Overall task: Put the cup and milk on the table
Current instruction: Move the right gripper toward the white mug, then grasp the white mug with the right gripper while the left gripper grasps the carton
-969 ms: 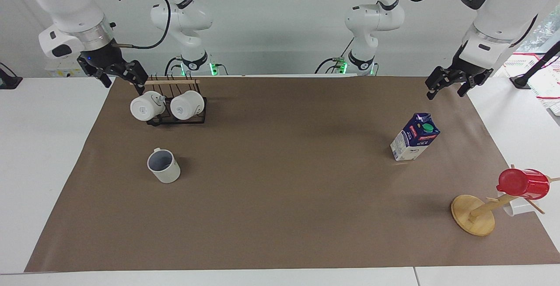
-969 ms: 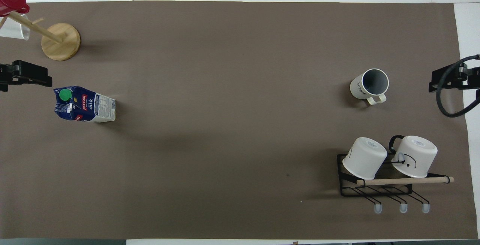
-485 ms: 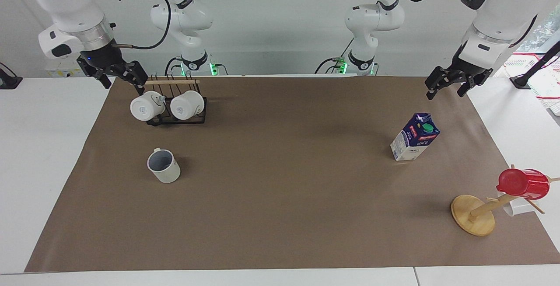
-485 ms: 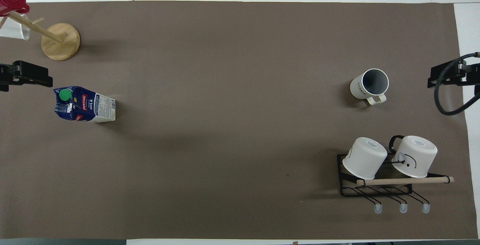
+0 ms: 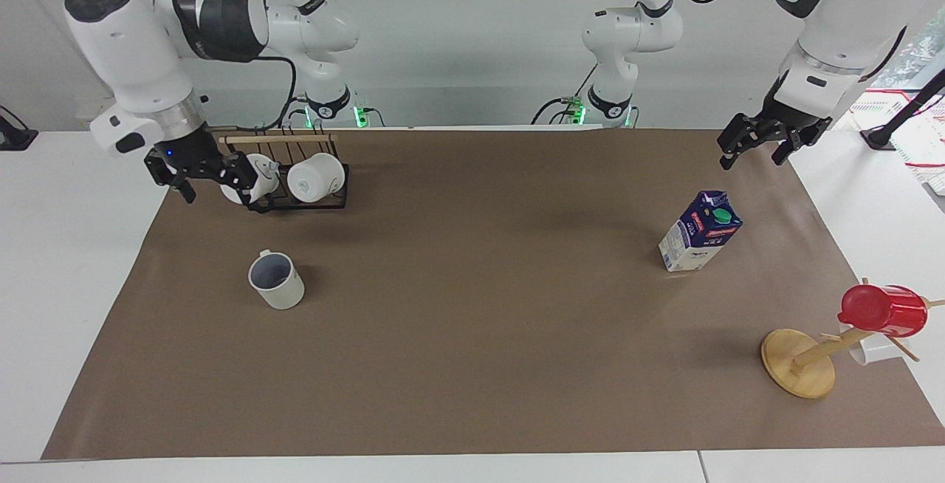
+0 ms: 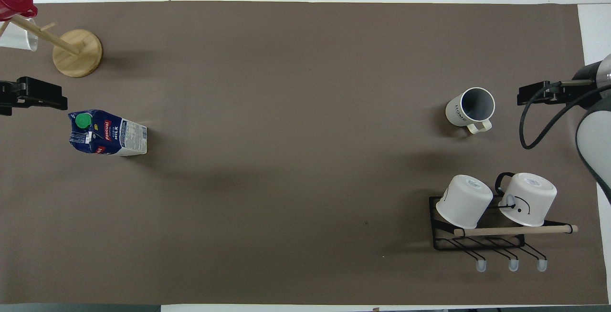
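Observation:
The off-white cup (image 5: 277,281) with a grey-blue inside stands upright on the brown paper of the table (image 5: 472,365), toward the right arm's end; it also shows in the overhead view (image 6: 470,107). The blue and white milk carton (image 5: 700,232) with a green cap stands upright toward the left arm's end, also in the overhead view (image 6: 107,133). My right gripper (image 5: 212,189) is open and empty, raised over the paper's edge beside the cup. My left gripper (image 5: 751,160) (image 6: 57,102) is open and empty, raised over the paper's edge beside the milk.
A black wire rack (image 5: 299,202) with two white mugs sits nearer to the robots than the cup (image 6: 477,243). A wooden mug tree (image 5: 801,361) holding a red cup (image 5: 882,309) stands farther from the robots than the milk (image 6: 76,52).
My right gripper has come down and moved toward the cup, and now hangs in front of the rack's outer mug in the facing view. The left arm, cup and milk have not moved.

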